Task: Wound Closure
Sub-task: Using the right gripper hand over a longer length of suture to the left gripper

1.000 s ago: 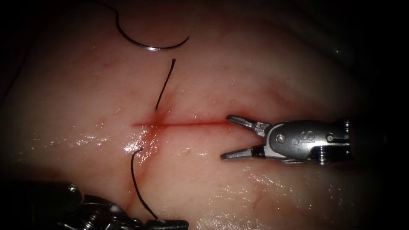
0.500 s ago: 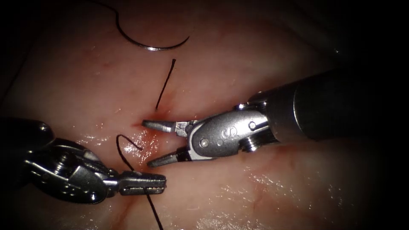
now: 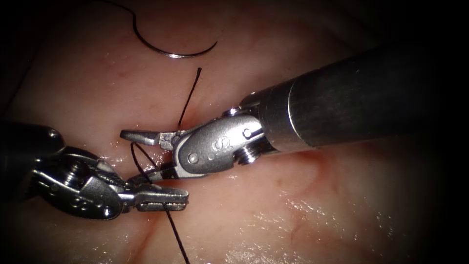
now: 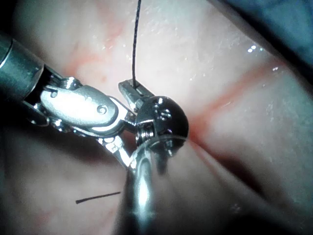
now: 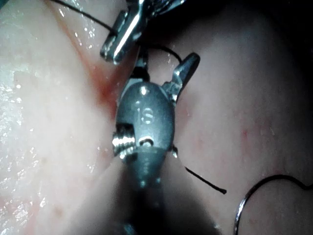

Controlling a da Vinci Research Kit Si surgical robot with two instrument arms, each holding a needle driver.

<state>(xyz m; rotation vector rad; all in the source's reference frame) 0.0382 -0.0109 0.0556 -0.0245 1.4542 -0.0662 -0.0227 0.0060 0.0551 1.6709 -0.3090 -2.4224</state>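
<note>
My left tool (image 3: pixel 163 198) sits low, near the left end of the cut, jaws shut on the dark thread (image 3: pixel 172 230). From there the thread loops up between the open jaws of my right tool (image 3: pixel 139 155), which hold nothing and cover most of the cut. The curved needle (image 3: pixel 171 53) lies free on the tissue (image 3: pixel 293 205) at the far top, not in it. A short thread tail (image 3: pixel 190 93) sticks up above the cut. In the left wrist view my left tool (image 4: pixel 131 89) pinches the thread (image 4: pixel 137 39). The right wrist view has my right tool (image 5: pixel 166 61), the loop (image 5: pixel 164 49) and the needle (image 5: pixel 252 200).
Red fluid (image 3: pixel 168 159) stains the tissue around the stitch site. The right tool's thick shaft (image 3: pixel 351 98) crosses the upper right of the field. A loose thread tail lies on the tissue (image 4: pixel 98 197), also seen beside the right tool (image 5: pixel 205 180).
My right tool has moved left along the cut, jaws still open, now astride the thread loop. The left tool came up from the bottom edge with the thread, then stayed nearly still.
</note>
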